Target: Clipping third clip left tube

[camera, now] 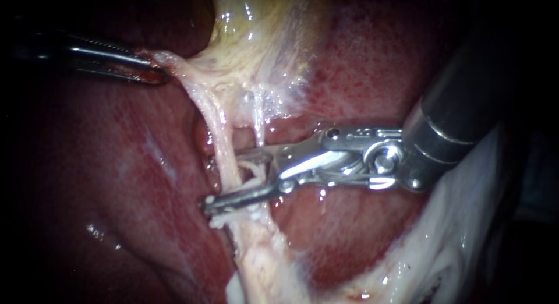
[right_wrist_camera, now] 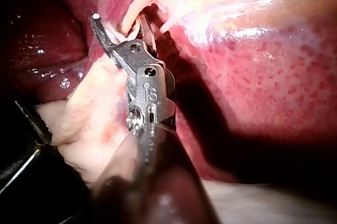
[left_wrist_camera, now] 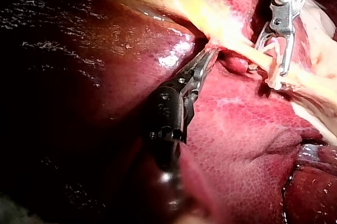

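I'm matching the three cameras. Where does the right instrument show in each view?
Endoscope: right instrument enters from the right, open jaws straddling the pale tube.
Left wrist: right instrument ahead of the left instrument, straddling the tube.
Right wrist: its own instrument, jaws around the tube.
Shared landmark: the pale tube between its jaws.

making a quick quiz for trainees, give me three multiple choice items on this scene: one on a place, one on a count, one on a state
1. Where are the right instrument's jaws?
A. on either side of the tube
B. against the left instrument's jaws
C. clear of all tissue

2. How many instruments show in the endoscope view?
A. one
B. two
C. three

3. How do the left instrument's jaws stand?
A. wide open
B. shut, holding nothing
C. shut on the pale tissue

Key: 1 A, the tube runs through the gap between them; 2 B, one shaft enters from each side; 3 C, both jaws pinch the tissue's edge.
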`<act>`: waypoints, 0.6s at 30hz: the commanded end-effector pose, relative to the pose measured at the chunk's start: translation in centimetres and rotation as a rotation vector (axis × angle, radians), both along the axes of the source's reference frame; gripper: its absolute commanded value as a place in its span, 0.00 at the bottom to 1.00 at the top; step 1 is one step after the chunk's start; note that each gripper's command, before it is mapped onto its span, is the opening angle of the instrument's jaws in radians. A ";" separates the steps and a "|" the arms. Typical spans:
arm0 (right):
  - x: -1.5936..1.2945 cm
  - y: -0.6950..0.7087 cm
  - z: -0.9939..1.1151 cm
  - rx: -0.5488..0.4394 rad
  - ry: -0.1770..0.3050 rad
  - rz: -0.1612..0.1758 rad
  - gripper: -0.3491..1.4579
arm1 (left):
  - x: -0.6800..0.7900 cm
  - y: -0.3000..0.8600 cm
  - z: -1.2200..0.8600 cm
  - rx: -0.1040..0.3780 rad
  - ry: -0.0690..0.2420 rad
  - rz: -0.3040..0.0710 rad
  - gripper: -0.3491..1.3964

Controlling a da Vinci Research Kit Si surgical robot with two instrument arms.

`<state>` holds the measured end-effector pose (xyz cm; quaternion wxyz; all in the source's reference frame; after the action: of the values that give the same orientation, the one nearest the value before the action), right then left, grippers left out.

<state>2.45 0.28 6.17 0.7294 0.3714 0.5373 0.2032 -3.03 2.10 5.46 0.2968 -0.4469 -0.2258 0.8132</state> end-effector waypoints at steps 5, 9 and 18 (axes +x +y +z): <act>0.09 0.03 -0.05 0.023 0.027 0.015 0.47 | 0.00 0.00 0.00 0.000 0.001 -0.001 0.00; 0.11 0.09 -0.15 0.038 0.046 0.025 0.47 | 0.00 0.00 0.00 0.000 0.001 -0.001 0.00; 0.17 0.20 -0.44 0.058 0.074 0.044 0.46 | -0.01 0.00 0.02 0.000 0.001 -0.001 0.00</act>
<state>2.62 0.48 5.71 0.6929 0.3878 0.5662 0.2213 -3.04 2.10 5.48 0.2974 -0.4465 -0.2254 0.8133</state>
